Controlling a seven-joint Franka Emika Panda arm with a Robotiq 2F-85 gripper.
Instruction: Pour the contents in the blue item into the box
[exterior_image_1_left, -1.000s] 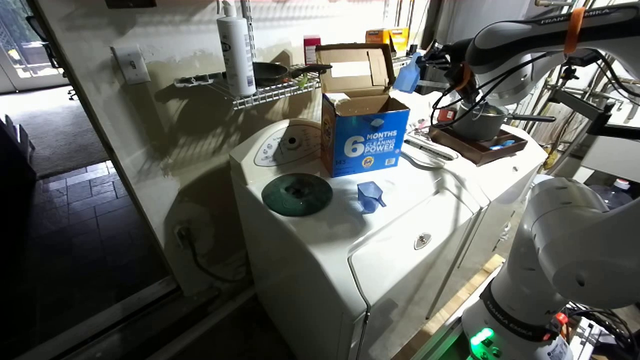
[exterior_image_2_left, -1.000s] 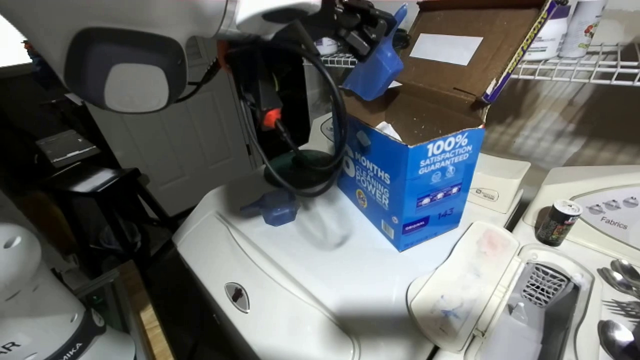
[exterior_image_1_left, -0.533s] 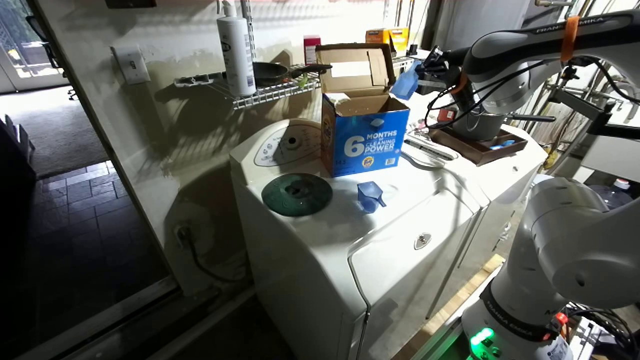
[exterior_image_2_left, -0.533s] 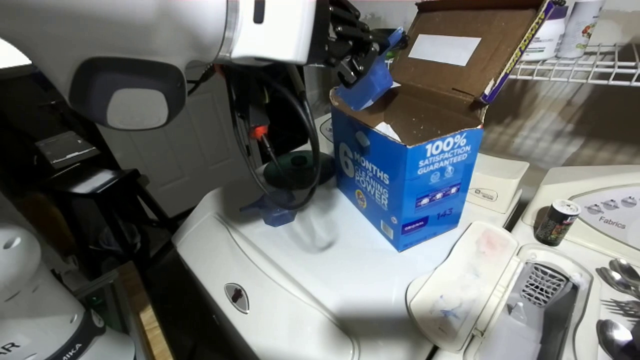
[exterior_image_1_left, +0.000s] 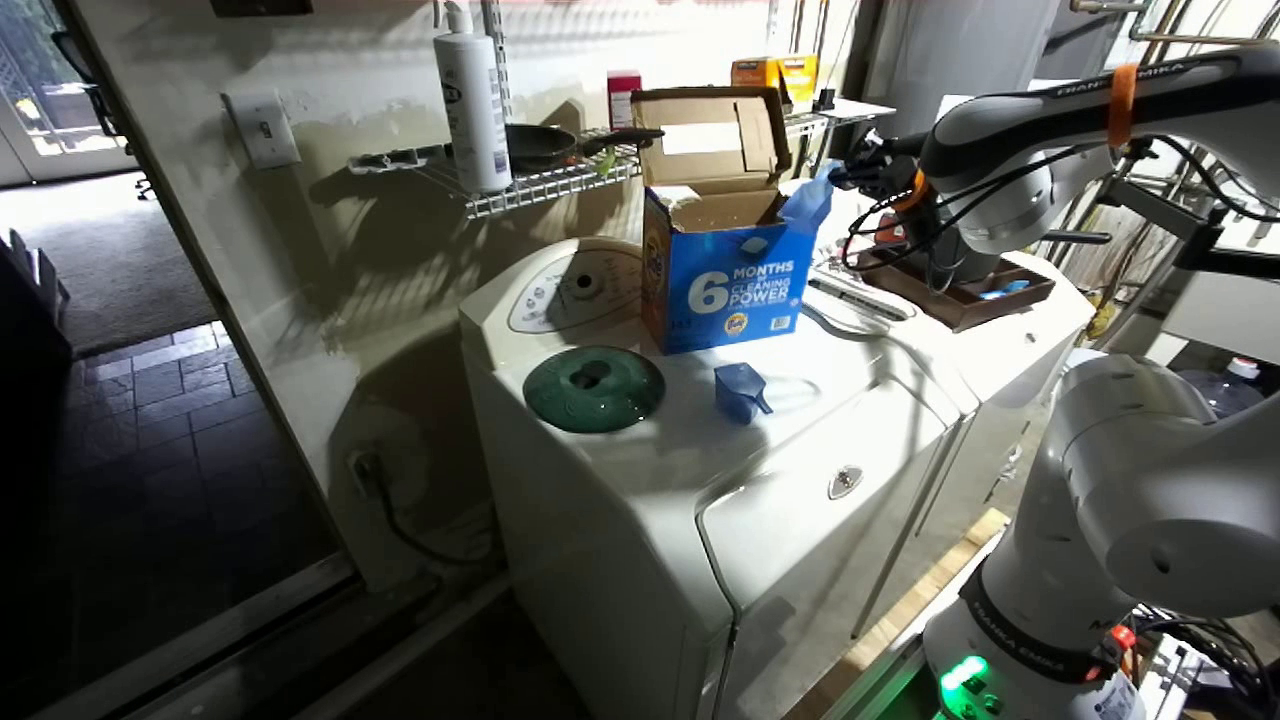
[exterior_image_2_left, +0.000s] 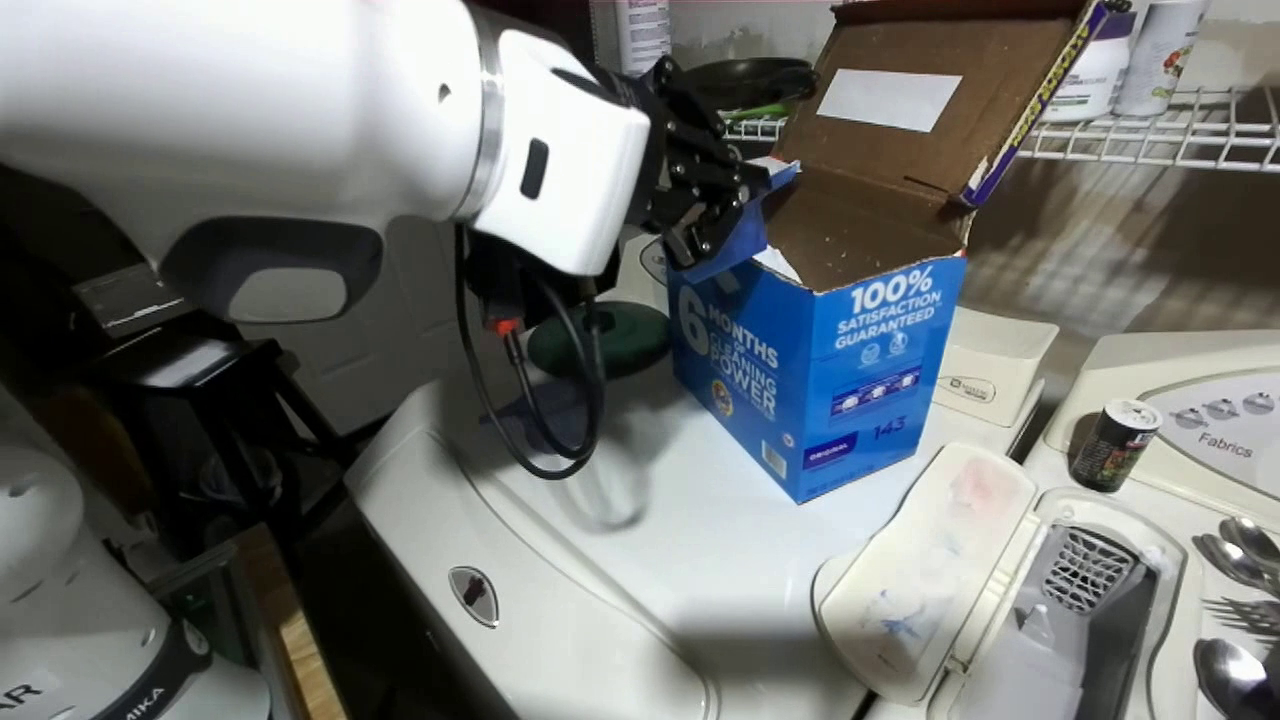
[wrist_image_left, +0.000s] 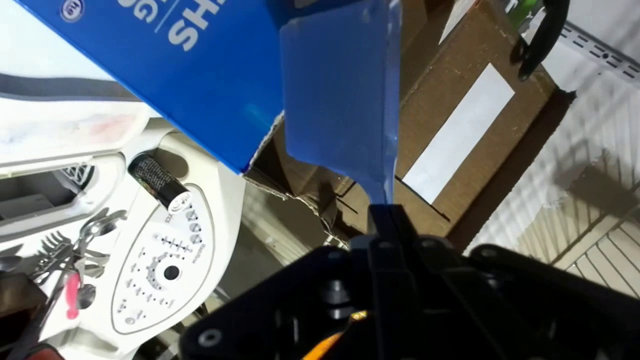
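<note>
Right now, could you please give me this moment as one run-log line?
gripper: shut on blue plastic scoop | scoop: tilted, near front rim of open "6 MONTHS" cardboard box | contents: not visible | pour: unconfirmed

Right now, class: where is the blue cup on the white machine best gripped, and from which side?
I'd grip the loose blue cup by its slim handle, from the front of the white machine: the handle points there, away from the box.

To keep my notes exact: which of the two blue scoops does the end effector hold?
The upper blue scoop by the open cardboard box: the end effector grips it, while the other blue scoop rests on the white appliance.
</note>
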